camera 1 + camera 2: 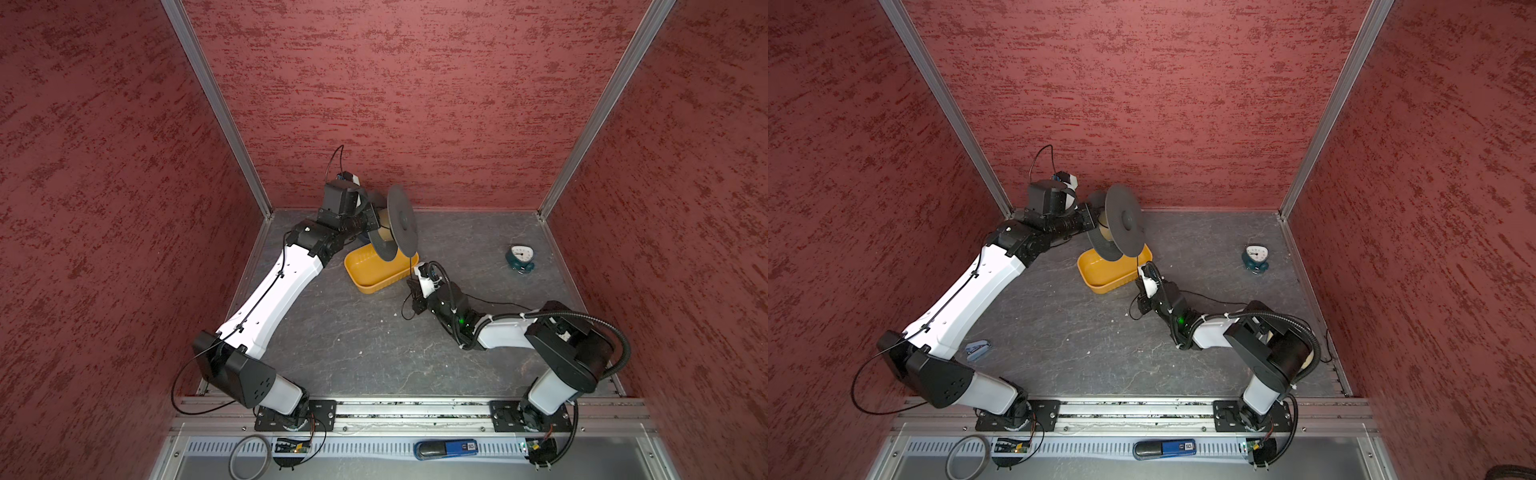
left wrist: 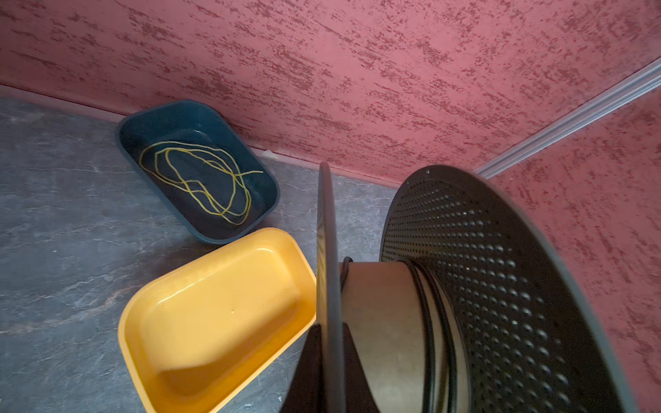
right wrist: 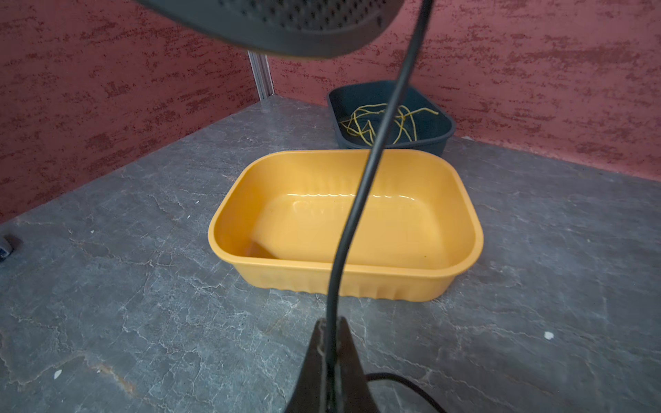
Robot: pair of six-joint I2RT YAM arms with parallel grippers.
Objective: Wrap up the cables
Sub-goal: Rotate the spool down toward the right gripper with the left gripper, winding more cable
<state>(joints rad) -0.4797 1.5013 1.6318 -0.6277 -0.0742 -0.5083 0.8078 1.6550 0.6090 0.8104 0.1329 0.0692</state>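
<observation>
While left gripper clamps spool flange, right gripper pinches black cord mid-frame in both top views | hold cord taut, guide between flanges.

The yellow tray is glossy smooth plastic, the counter matt veined grey stone, the perforated spool matt black, the cord smooth black, the walls rough red.

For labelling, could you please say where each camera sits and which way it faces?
Top views: overhead at front, looking down on left arm, right arm, spool, yellow tray.
Left wrist: on left arm, facing trays; left jaws grip spool.
Right wrist: on right arm, facing trays; right jaws pinch black cord.
Shared: both wrist views show yellow tray, dark tray.
</observation>
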